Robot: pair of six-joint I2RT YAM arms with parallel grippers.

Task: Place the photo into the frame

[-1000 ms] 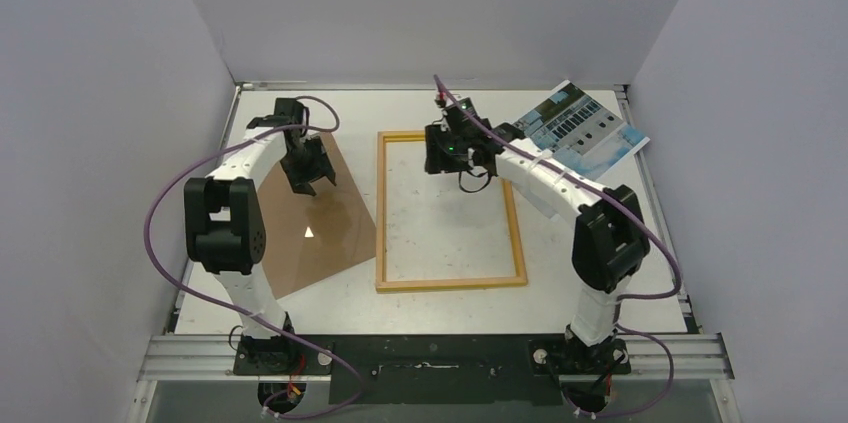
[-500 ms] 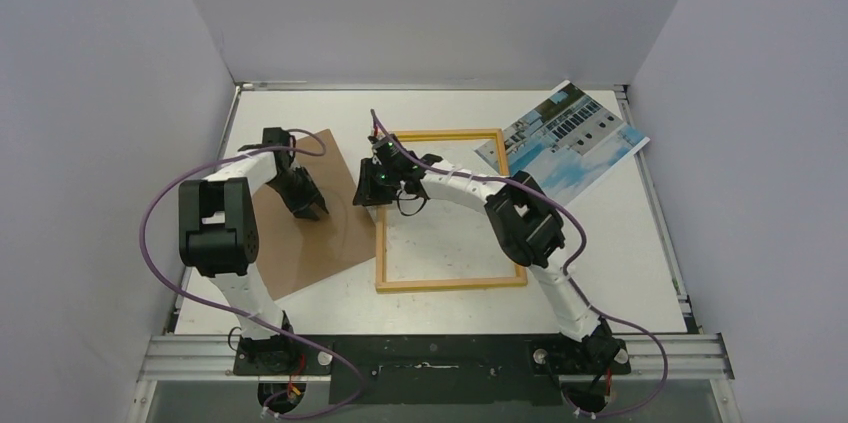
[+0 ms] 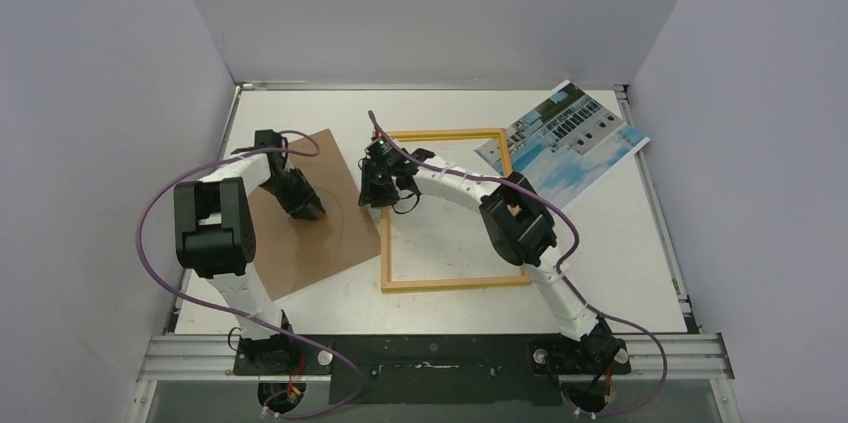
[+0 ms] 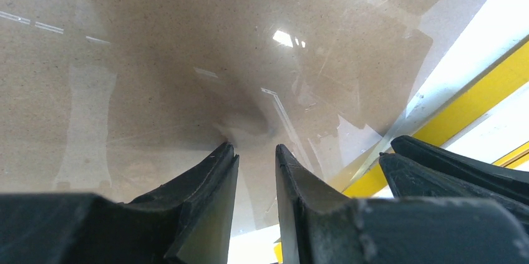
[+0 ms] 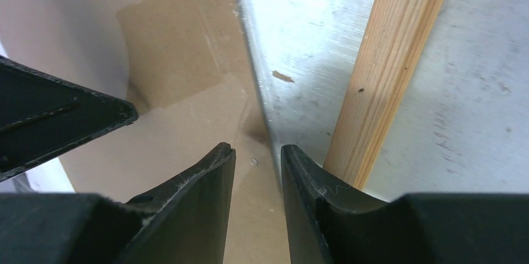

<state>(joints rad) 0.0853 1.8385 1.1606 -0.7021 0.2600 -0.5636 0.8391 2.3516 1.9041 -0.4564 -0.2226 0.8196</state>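
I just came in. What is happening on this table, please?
The left tool is low over the brown backing board, and the right tool is at that board's right edge, beside the frame, which lies wooden back up. The photo lies apart at the far right, not yet in the frame.

There is one photo, one frame, one brown backing board, and two arms: left arm, right arm.
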